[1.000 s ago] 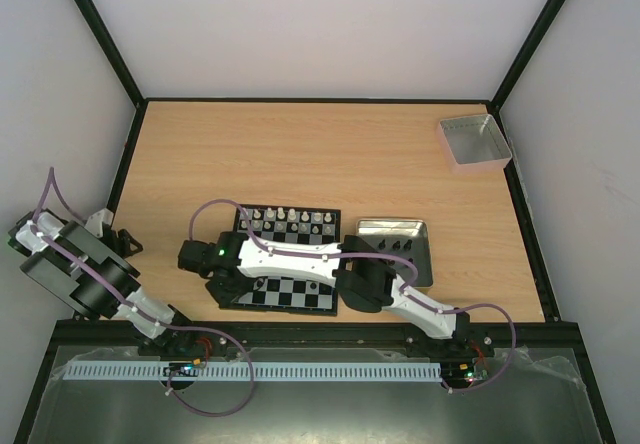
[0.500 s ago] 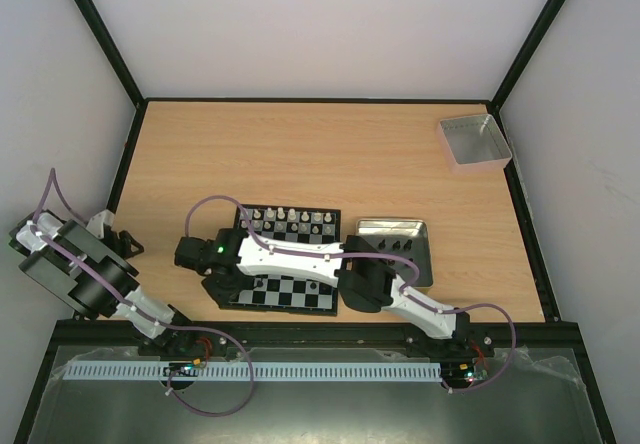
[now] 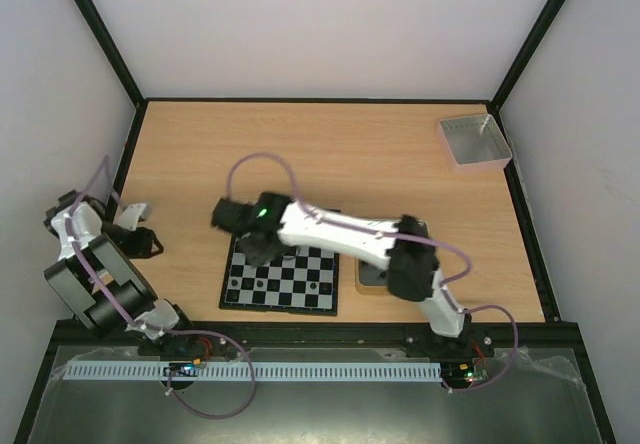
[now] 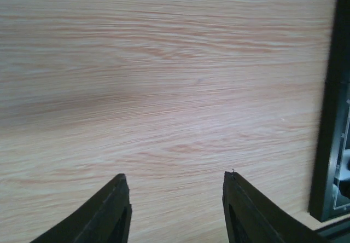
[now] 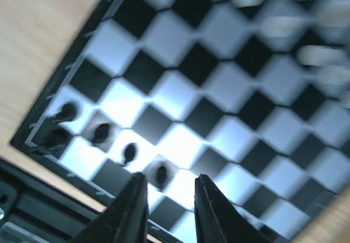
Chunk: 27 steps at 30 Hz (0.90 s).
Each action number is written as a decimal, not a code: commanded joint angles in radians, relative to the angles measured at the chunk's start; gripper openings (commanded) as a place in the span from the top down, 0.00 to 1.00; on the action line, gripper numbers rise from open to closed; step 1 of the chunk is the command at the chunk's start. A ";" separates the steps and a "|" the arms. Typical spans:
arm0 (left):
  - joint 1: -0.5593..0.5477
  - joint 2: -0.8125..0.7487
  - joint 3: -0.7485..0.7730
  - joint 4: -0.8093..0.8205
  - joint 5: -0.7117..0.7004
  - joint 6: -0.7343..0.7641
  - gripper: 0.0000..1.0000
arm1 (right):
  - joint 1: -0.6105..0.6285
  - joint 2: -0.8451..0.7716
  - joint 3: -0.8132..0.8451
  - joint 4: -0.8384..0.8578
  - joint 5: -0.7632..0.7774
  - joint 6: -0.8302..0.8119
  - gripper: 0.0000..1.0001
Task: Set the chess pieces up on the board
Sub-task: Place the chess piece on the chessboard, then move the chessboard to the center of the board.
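Note:
The board (image 3: 285, 279) lies at the table's near middle and fills the right wrist view (image 5: 219, 90). Several black chess pieces (image 5: 129, 153) stand on squares by one board corner in the right wrist view. Blurred white pieces (image 5: 317, 54) show at the opposite side. My right gripper (image 3: 243, 232) hovers above the board's far-left part; it is open and empty (image 5: 169, 199), with one black piece (image 5: 161, 174) seen below between its fingers. My left gripper (image 3: 140, 238) is open and empty over bare wood (image 4: 175, 199) left of the board.
A metal tin (image 3: 366, 278) lies right of the board, mostly hidden under my right arm. A grey square tray (image 3: 475, 141) stands at the far right corner. A black frame edge (image 4: 328, 117) runs beside the left gripper.
My right arm has risen and swung from low over the board's near left to above its far-left part. My left gripper has shifted a little to the right.

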<state>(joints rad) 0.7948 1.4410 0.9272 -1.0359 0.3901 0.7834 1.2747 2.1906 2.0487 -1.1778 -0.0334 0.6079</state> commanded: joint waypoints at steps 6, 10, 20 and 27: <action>-0.307 -0.061 -0.089 -0.015 -0.158 -0.049 0.75 | -0.244 -0.441 -0.362 0.066 0.137 0.139 0.77; -0.392 -0.045 -0.102 -0.001 -0.213 -0.079 0.92 | -0.271 -0.543 -0.459 0.084 0.134 0.159 0.77; -0.610 0.036 -0.135 -0.031 -0.207 -0.147 0.98 | -0.346 -0.742 -0.707 0.129 0.127 0.206 0.78; -0.762 0.067 -0.151 -0.018 -0.188 -0.209 0.98 | -0.389 -0.805 -0.768 0.119 0.127 0.195 0.78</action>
<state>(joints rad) 0.0963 1.4940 0.7837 -1.0340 0.1841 0.6273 0.9009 1.4181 1.3109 -1.0630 0.0784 0.7937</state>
